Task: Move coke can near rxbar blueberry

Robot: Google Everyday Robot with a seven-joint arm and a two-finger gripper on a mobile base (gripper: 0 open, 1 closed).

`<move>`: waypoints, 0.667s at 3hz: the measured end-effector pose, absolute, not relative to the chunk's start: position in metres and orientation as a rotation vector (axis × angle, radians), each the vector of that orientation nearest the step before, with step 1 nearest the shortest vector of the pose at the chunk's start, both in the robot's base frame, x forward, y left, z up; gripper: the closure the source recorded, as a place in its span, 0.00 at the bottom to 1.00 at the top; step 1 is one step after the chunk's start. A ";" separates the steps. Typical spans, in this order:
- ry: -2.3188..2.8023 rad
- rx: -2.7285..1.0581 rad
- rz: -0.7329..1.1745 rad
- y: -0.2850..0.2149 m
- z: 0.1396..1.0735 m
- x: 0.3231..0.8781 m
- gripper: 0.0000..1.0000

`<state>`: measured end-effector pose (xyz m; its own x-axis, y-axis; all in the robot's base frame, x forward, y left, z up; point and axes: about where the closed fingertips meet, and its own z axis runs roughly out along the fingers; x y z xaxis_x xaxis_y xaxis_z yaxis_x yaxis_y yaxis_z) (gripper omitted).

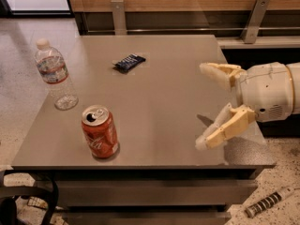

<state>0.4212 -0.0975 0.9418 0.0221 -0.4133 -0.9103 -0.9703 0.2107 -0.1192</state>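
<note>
The coke can [100, 132], red-orange with a silver top, stands upright near the front left of the grey table [159, 97]. The rxbar blueberry [129, 62], a flat dark navy wrapper, lies at the back middle of the table. My gripper [202, 106] reaches in from the right over the table's right side, well to the right of the can. Its two cream fingers are spread wide and hold nothing.
A clear plastic water bottle [55, 75] stands at the table's left edge, behind the can. A wooden wall with metal posts [119, 16] runs behind the table. A dark cylindrical object [267, 203] lies on the floor at the front right.
</note>
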 end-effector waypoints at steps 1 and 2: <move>1.472 -1.338 0.866 -0.061 0.936 0.423 0.00; 1.466 -1.337 0.870 -0.059 0.935 0.423 0.00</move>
<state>0.4228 -0.0587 0.9352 0.0333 -0.3199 -0.9468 -0.9843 0.1540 -0.0867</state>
